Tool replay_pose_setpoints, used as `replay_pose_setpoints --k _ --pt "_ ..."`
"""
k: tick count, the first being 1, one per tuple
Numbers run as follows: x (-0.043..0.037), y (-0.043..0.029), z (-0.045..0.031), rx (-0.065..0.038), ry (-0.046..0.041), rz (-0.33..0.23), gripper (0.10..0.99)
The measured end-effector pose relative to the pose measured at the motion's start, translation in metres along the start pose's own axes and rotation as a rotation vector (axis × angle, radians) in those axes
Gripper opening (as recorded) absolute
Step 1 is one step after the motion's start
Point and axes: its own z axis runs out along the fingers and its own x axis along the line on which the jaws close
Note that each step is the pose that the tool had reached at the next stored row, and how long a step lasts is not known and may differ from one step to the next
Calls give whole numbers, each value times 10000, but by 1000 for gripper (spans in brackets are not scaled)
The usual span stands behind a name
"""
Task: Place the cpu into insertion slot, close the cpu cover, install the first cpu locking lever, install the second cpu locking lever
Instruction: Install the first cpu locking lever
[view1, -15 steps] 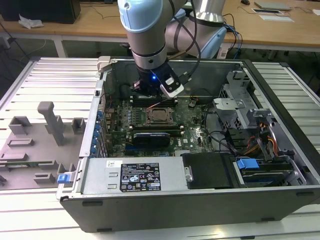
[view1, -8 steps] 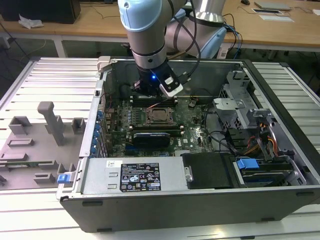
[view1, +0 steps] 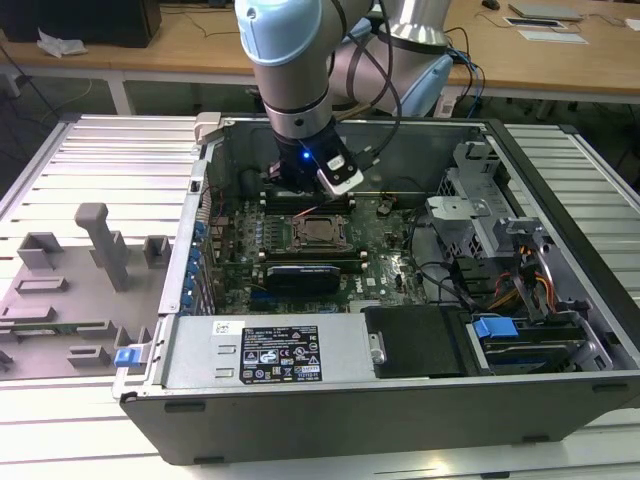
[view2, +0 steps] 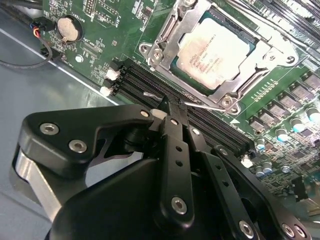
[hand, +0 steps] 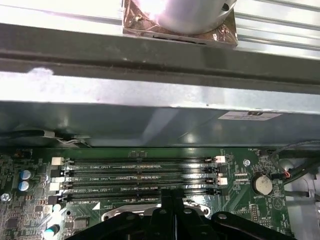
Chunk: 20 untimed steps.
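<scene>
In the second wrist view the black gripper (view2: 171, 106) was clenched, its fingertips together at a thin wire lever (view2: 202, 105) beside the black memory slots (view2: 145, 80). Beyond them the cpu (view2: 212, 52), with faint print on its silvery lid, lay under the closed cpu cover (view2: 169, 46) on the green board (view2: 115, 20).

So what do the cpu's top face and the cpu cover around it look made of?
The cpu: a metal lid by its look, matte silvery-grey with a soft, even sheen. The cpu cover: thin stamped sheet metal, probably steel, with a brighter finish and sharp highlights along its bent edges.
</scene>
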Motion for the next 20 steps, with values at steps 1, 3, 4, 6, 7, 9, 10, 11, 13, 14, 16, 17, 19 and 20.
replay_pose_setpoints --k 1,3,4,6,7,9,10,11,13,14,16,17,19,20 --pt "1 5 5 13 -13 50 106" --pt "3 18 14 33 -34 125 106" --pt "3 22 17 44 -42 156 106" --pt "5 31 25 80 -66 240 106" --pt "6 34 30 105 -84 305 106" --pt "8 45 41 152 -121 443 106" --pt "9 49 45 165 -133 483 106" --pt "9 53 48 178 -142 519 106" --pt "11 60 58 217 -171 617 106" --pt "12 61 62 233 -180 650 106" --pt "15 61 78 290 -209 757 106" --pt "17 59 88 316 -226 815 106" --pt "20 58 100 350 -246 888 106" --pt "22 57 112 382 -264 950 106"
